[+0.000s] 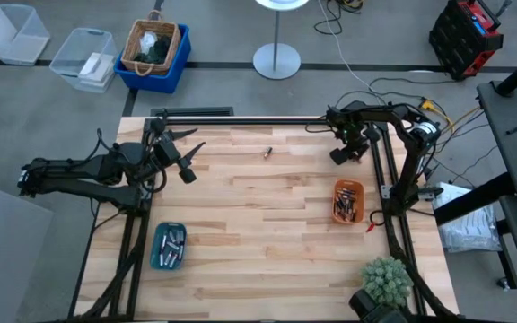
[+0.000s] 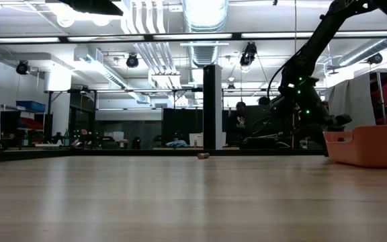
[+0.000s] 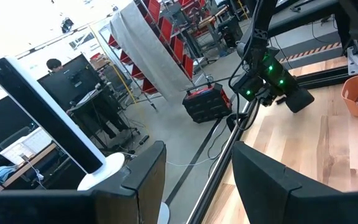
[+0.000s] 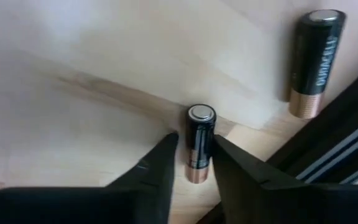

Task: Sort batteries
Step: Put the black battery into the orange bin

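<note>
The biggest risk is the small battery rolling or squirting sideways out of the right gripper as it closes: the fingers sit slightly apart on either side of the cell, not yet clamped, and a round body on bare wood slips easily if one finger touches first. A second, larger battery lies nearby against the table's dark edge frame and could be knocked (the same frame crowds the fingers). The right arm is bent down at the table's far right corner, wrist pointing steeply at the wood. The left gripper, fingers apart and holding nothing, hovers near the far left edge. Another battery lies alone at mid-table; others fill the orange tray and teal tray.
</note>
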### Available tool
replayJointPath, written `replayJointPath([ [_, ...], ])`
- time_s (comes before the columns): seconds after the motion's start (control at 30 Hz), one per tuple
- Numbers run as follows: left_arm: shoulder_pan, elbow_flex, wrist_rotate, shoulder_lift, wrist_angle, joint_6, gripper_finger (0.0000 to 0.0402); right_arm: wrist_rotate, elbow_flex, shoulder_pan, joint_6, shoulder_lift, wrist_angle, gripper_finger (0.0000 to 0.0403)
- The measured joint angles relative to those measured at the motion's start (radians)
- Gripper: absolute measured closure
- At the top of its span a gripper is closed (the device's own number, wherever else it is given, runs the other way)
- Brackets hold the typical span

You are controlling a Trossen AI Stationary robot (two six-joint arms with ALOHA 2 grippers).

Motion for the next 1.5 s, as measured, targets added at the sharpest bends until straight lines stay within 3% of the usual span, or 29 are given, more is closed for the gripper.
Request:
replayJointPath([
  [0.23, 0.0, 0.0, 0.0, 0.0, 0.0, 0.0, 0.0237, -0.036, 0.0, -0.001, -0.037, 0.0, 0.017, 0.0366],
  [0.63, 0.0, 0.0, 0.0, 0.0, 0.0, 0.0, 0.0237, -0.043, -0.003, -0.002, -0.052, -0.021, 0.013, 0.0365],
  [1.1, 0.0, 0.0, 0.0, 0.0, 0.0, 0.0, 0.0237, -0.049, 0.024, 0.009, -0.024, -0.143, -0.058, 0.0367],
  [1.33, 0.0, 0.0, 0.0, 0.0, 0.0, 0.001, 0.0237, -0.122, 0.061, 0.084, 0.024, -0.267, -0.088, 0.0367],
  [1.5, 0.0, 0.0, 0.0, 0.0, 0.0, 0.001, 0.0237, -0.182, 0.058, 0.202, 0.059, -0.365, -0.098, 0.0367],
])
